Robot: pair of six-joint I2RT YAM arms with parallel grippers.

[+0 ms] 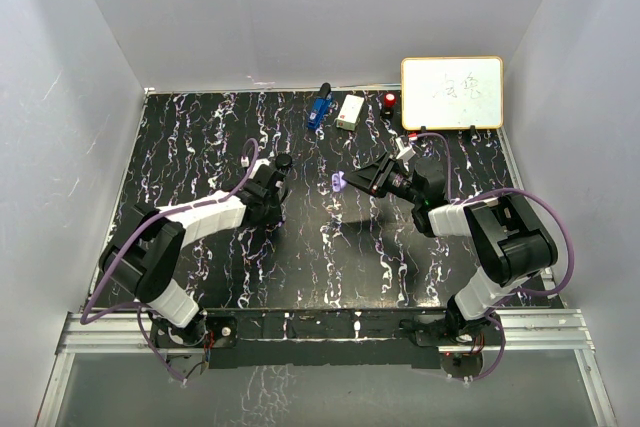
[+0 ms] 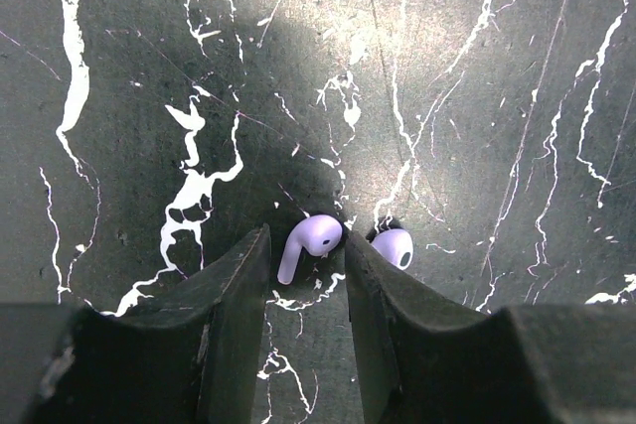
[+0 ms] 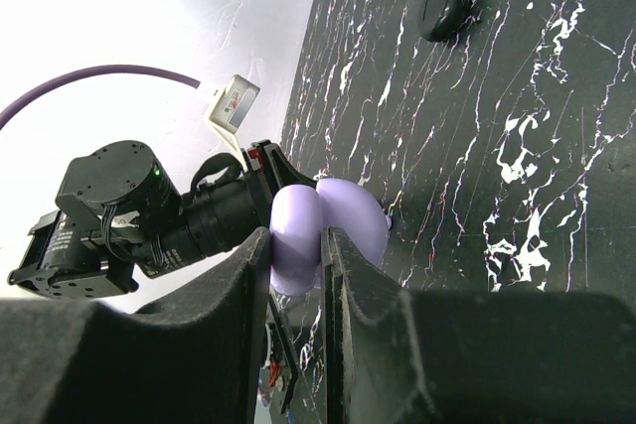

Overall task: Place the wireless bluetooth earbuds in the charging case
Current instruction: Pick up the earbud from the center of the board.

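Note:
Two pale lilac earbuds lie on the black marbled table. One earbud (image 2: 310, 238) lies between the open jaws of my left gripper (image 2: 305, 245), close to the right finger; the other earbud (image 2: 396, 247) lies just outside that finger. In the top view my left gripper (image 1: 272, 187) hides them. My right gripper (image 3: 296, 240) is shut on the lilac charging case (image 3: 298, 230), which hangs open with its second half (image 3: 355, 215) beside the finger. It holds the case (image 1: 340, 181) at the table's middle. No black earbuds show.
A round black case (image 1: 284, 161) lies just beyond my left gripper and shows in the right wrist view (image 3: 444, 5). At the back stand a blue tool (image 1: 320, 107), a white box (image 1: 350, 112), a red object (image 1: 389, 100) and a whiteboard (image 1: 452, 92).

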